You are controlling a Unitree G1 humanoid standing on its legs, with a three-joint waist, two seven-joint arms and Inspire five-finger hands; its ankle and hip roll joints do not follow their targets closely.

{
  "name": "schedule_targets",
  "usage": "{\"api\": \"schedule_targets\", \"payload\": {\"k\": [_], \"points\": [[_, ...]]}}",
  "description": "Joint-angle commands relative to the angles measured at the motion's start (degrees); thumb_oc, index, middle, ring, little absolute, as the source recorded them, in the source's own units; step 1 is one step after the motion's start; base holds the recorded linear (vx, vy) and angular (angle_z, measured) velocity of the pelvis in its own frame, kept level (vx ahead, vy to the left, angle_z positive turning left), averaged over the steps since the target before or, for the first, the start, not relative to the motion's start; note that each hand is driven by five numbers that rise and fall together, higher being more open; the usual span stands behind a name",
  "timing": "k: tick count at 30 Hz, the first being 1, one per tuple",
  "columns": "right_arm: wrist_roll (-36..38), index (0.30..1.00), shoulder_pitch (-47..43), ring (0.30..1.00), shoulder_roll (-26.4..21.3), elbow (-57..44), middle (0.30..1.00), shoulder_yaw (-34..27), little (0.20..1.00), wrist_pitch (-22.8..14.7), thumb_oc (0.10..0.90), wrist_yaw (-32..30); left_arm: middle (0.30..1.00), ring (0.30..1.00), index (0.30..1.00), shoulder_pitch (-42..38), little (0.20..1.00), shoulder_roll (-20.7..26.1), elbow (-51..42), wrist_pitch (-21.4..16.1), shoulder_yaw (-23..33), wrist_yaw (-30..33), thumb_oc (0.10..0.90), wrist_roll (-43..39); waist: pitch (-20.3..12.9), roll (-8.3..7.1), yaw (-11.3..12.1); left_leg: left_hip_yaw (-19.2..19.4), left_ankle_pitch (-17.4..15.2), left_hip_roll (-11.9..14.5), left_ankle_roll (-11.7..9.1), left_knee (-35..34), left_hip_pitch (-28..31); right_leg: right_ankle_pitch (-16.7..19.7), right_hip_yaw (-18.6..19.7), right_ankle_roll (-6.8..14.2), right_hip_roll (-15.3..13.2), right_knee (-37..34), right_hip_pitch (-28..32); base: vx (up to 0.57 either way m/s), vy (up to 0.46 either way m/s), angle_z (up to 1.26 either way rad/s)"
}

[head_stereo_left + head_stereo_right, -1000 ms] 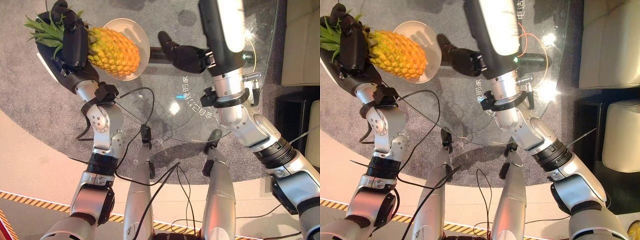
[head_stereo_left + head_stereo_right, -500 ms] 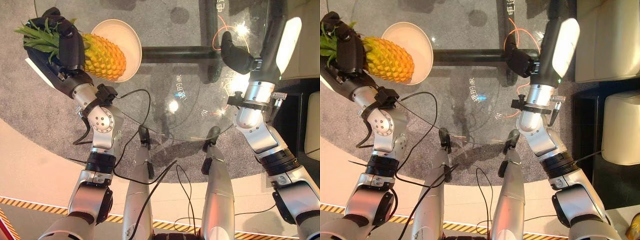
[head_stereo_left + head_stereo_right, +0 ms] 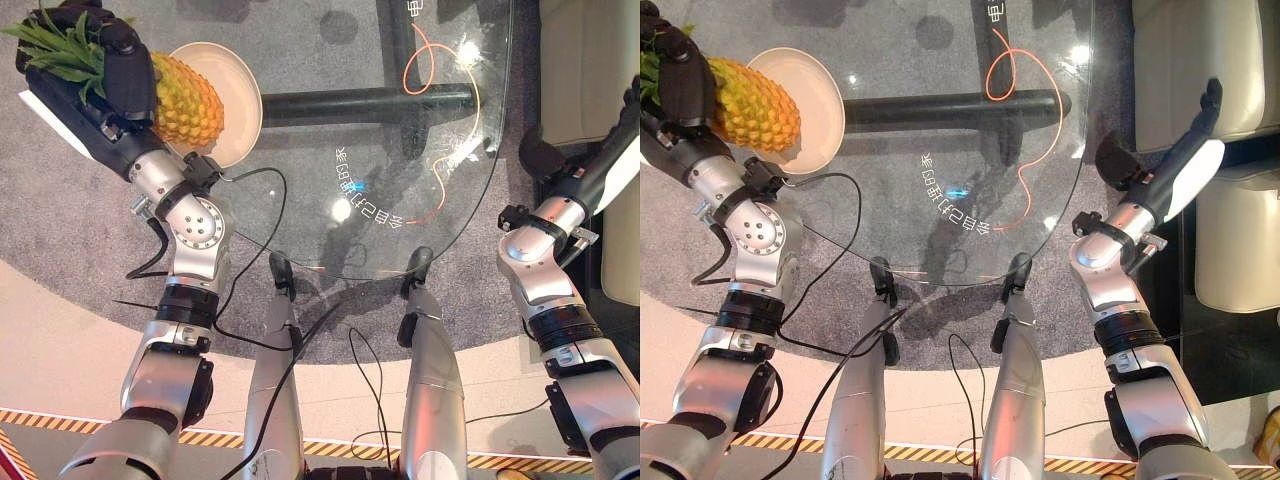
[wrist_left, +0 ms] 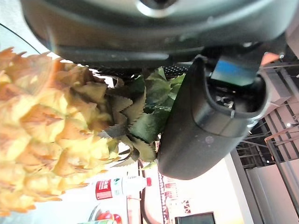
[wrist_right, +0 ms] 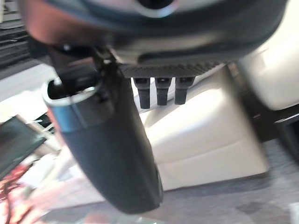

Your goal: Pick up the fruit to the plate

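Your left hand is curled round the pineapple where the green crown meets the yellow body, and it grips the fruit firmly. You can see the same grasp in the left wrist view, where the thumb stands beside the leaves and the scaly body fills one side. The pineapple lies roughly level, crown toward the far left edge of the head views, its rounded end over the near-left part of the cream plate. You cannot tell from these views whether the fruit touches the plate or is held just above it.

The plate sits on the round glass table, near its far left edge. A dark bar runs under the glass from beside the plate toward the right. An orange cord curls on the glass at the far right part of the table, well apart from the plate.

Your right hand is off the table's right edge, beside the cream sofa, and holds nothing. In the right wrist view its thumb juts out and the fingers show short beside it, with the sofa cushion beyond them; you cannot tell whether those fingers are straight or curled.
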Motion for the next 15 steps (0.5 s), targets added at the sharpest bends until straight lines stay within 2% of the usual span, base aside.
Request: {"api": "schedule_targets", "payload": {"k": [1, 5, 12, 15], "points": [[3.7, 0.9, -4.3, 0.9, -2.4, 1.3, 0.9, -2.0, 0.9, -4.2, 0.8, -2.6, 0.3, 0.3, 0.3, -8.0, 0.2, 7.9, -1.9, -7.8, 0.8, 2.8, 0.1, 6.3, -1.6, -2.02, 0.8, -2.2, -4.4, 0.6, -3.0, 4.4, -1.6, 0.5, -0.4, 2.2, 0.5, -3.8, 3.1, 0.0, 0.0, 0.0], [8.3, 0.9, -5.2, 0.9, -2.3, 9.0, 0.9, -1.0, 0.9, -2.9, 0.8, -0.2, 0.3, 0.3, 0.3, -10.2, 0.2, 9.4, 0.9, -7.3, -0.6, 3.8, 0.1, 5.6, -1.6, -1.98, 0.8, -2.2, -4.5, 0.7, -3.1, 4.7, -1.7, 0.3, -0.5, 2.0, 0.6, -3.6, 3.0, 0.0, 0.0, -0.03], [15.0, 0.9, -7.2, 0.9, -2.0, 26.3, 0.9, 0.0, 0.9, -1.4, 0.8, 12.7, 0.3, 0.3, 0.3, -14.5, 0.2, 11.3, 5.9, -6.3, -3.2, 3.8, 0.1, 3.1, -1.6, -1.88, 1.2, -2.5, -4.8, 0.9, -2.9, 5.6, -2.4, -0.1, -0.7, 1.7, 0.8, -2.9, 2.6, 0.0, -0.004, 0.0], [17.3, 0.9, -7.6, 0.9, -1.6, 30.3, 0.9, 0.3, 0.9, -0.1, 0.8, 17.4, 0.3, 0.3, 0.3, -15.9, 0.2, 11.8, 7.8, -6.1, -4.1, 3.6, 0.1, 2.3, -1.6, -2.02, 1.3, -2.7, -4.9, 1.0, -2.9, 6.0, -2.6, -0.3, -0.8, 1.6, 0.9, -2.5, 2.4, 0.0, 0.0, 0.0]]}}
